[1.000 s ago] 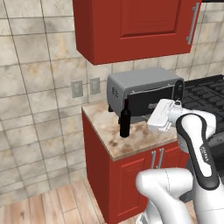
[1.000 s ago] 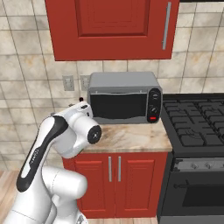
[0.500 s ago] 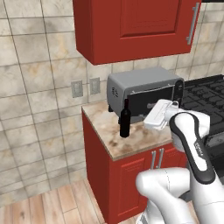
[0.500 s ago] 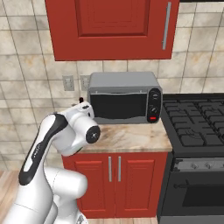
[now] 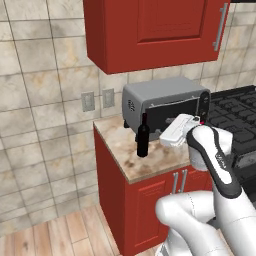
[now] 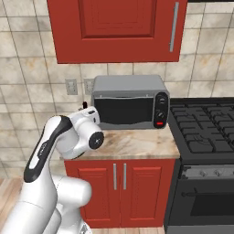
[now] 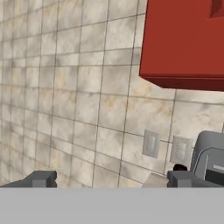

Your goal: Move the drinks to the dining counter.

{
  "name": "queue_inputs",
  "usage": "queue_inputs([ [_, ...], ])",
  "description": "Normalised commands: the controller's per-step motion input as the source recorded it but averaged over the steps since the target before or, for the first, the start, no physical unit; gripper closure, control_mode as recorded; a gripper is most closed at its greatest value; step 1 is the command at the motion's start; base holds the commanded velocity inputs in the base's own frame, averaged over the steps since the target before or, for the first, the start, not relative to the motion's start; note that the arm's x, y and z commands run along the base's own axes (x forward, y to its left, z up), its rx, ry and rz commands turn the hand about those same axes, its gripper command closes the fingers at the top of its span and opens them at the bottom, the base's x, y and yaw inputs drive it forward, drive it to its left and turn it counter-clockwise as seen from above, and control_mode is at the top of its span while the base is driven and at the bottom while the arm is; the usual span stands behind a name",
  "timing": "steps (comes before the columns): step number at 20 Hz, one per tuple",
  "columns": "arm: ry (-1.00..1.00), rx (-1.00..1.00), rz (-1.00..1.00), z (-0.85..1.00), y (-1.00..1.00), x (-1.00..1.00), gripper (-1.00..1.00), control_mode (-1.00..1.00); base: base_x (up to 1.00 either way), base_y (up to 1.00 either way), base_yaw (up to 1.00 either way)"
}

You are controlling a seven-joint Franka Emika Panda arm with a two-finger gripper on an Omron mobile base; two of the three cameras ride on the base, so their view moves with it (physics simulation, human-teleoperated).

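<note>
in the left base view the gripper (image 5: pixel 167 136) hangs over the counter (image 5: pixel 150 162) in front of the toaster oven (image 5: pixel 165 105), its white hand tipped down and away from the arm; a wine bottle (image 5: pixel 143 136) stands upright on the stone just beyond the hand on its far side, close but apart from it. the bottle sits near the counter's front corner, clear of the oven, which likely leaves room for a sideways reach around its body. in the right base view the gripper (image 6: pixel 85 108) sits at the oven's left edge, level with its door, and the hand hides most of the bottle, only its dark top showing behind, so from here i cannot tell how near the hand is. the stove (image 6: pixel 201 132) lies well off on the hand's other side. in the hand view the two fingertips (image 7: pixel 40 178) rise wide apart with nothing between them, so the hand is released and empty; ahead of them is the tiled wall (image 7: pixel 78 96) with two wall plates (image 7: pixel 151 143), the red cabinet (image 7: pixel 183 43) above, and the oven's grey corner off toward the right-hand tip. a small dark round spot just above that tip may be the bottle's top (image 7: pixel 179 167); it is too small to be sure. the camera points above the bottle, so i judge the hand has yet to drop and line up before any grasp. the dining counter is not in sight here.
</note>
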Motion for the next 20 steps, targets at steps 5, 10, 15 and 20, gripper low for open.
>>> queue_inputs([
  [5,0.0,0.01,-0.02,-0.08,0.0,0.29,-1.0,-1.0,0.0,0.0,0.0],
  [10,0.0,0.0,-0.01,-0.09,0.0,0.31,-1.0,-1.0,0.0,0.0,0.0],
  [15,0.0,0.0,0.0,-0.11,0.0,0.29,-1.0,-1.0,0.0,0.0,0.0],
  [20,0.0,0.0,0.0,-0.15,0.0,0.27,-1.0,-1.0,0.0,0.0,0.0],
])
